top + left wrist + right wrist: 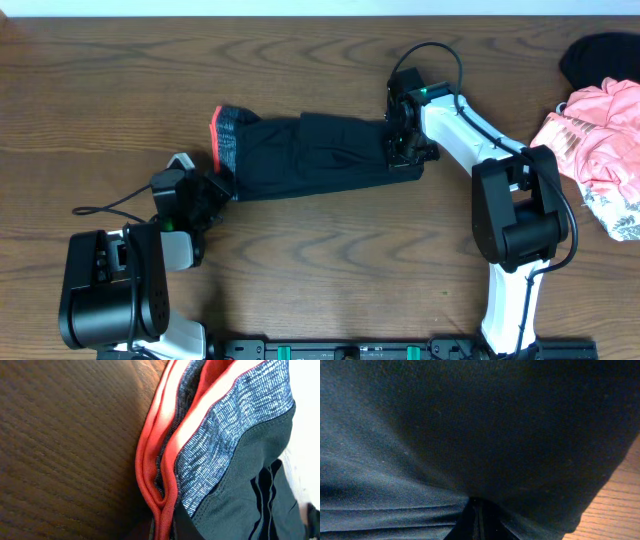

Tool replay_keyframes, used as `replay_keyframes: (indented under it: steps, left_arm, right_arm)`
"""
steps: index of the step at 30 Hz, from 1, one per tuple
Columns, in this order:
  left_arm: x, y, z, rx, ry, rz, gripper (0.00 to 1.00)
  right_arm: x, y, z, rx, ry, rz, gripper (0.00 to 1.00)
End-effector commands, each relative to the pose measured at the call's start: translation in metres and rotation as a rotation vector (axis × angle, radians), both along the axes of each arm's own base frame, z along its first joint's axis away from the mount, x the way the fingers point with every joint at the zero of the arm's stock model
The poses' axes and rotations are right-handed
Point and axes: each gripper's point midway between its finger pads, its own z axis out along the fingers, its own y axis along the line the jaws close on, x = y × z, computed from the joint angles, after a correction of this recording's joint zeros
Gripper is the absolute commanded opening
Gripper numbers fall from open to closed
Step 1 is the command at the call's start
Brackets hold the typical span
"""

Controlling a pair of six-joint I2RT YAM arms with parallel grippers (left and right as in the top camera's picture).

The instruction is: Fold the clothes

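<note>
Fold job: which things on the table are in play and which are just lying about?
In play: black stretchy leggings with a grey-speckled, coral-edged waistband; left gripper, shut on the waistband end; right gripper, shut on the opposite end.
Lying about: pink ruffled garment; white floral-print cloth; black fabric lump at the far right corner.

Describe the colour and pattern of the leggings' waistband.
The waistband is grey-speckled, edged coral-red; clearest in left wrist view.

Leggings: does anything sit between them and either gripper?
Nothing visible. The left gripper is shut on the leggings at the waistband end, the right gripper on the other end. The pink garment lies apart, far right.
</note>
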Motion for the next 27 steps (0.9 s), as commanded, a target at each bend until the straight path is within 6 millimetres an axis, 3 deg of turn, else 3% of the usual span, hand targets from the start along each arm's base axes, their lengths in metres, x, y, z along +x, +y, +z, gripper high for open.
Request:
replay_keyframes:
  steps: [1,5,8,15,19,23,27]
  left_arm:
    - [-0.004,0.0,0.003,0.064,-0.024,-0.046,0.06]
    - [-0.003,-0.004,0.022,0.071,-0.07,-0.078,0.06]
    - [-0.004,-0.004,0.034,0.11,-0.091,-0.099,0.06]
    - [-0.008,0.014,0.049,0.296,-0.039,-0.119,0.06]
    - [0.0,0.023,0.068,0.352,-0.045,-0.1,0.06]
    - [0.006,0.034,0.078,0.406,-0.017,-0.076,0.06]
    - [0.01,0.053,0.087,0.479,0.028,-0.022,0.06]
  right_arm:
    - [-0.006,-0.01,-0.012,-0.023,0.04,-0.028,0.01]
    - [-0.005,-0.007,-0.006,-0.005,0.031,-0.029,0.01]
    - [0.001,-0.005,0.011,0.009,-0.015,-0.029,0.01]
    - [0.02,-0.01,0.086,0.07,-0.212,-0.047,0.01]
    - [0.024,-0.023,0.131,0.098,-0.321,-0.079,0.01]
    - [0.021,-0.04,0.16,0.106,-0.375,-0.116,0.01]
    - [0.015,-0.058,0.176,0.104,-0.399,-0.158,0.01]
